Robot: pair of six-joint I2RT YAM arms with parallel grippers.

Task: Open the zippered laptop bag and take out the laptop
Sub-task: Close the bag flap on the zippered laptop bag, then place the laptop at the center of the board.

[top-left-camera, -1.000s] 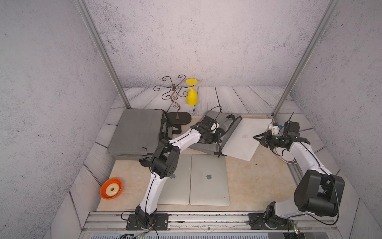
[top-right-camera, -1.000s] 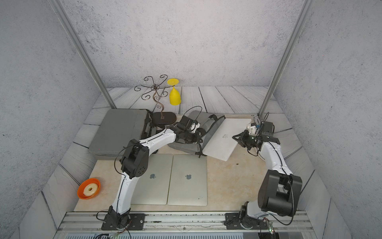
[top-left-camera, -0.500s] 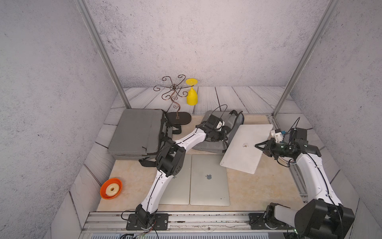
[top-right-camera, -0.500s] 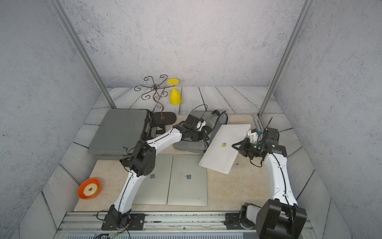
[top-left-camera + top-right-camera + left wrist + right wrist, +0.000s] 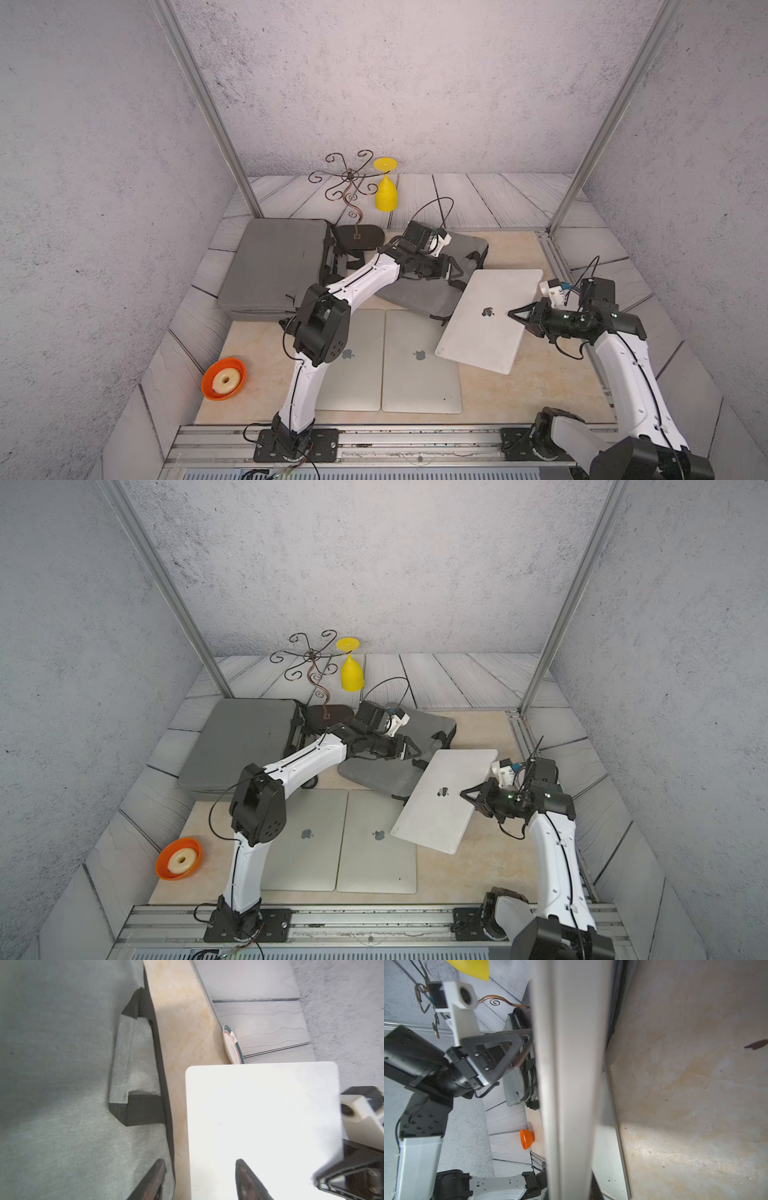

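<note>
In both top views we find the laptop [image 5: 478, 328] out of the bag [image 5: 419, 295], its long axis crossing the right end effector [image 5: 515, 314] clamped on its edge, beside two flat laptops [image 5: 419, 365] and a second bag [image 5: 274, 266]; the left wrist view shows the left end effector [image 5: 199, 1162] parted, empty; the right wrist view, that gripped edge.

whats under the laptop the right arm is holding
Beneath the lifted laptop: beige mat, a corner of a flat laptop and an edge of the grey bag. The rest under it is covered.

The bag [image 5: 415, 297] is matt woven cloth, the laptop [image 5: 478, 336] smooth matt metal
</note>
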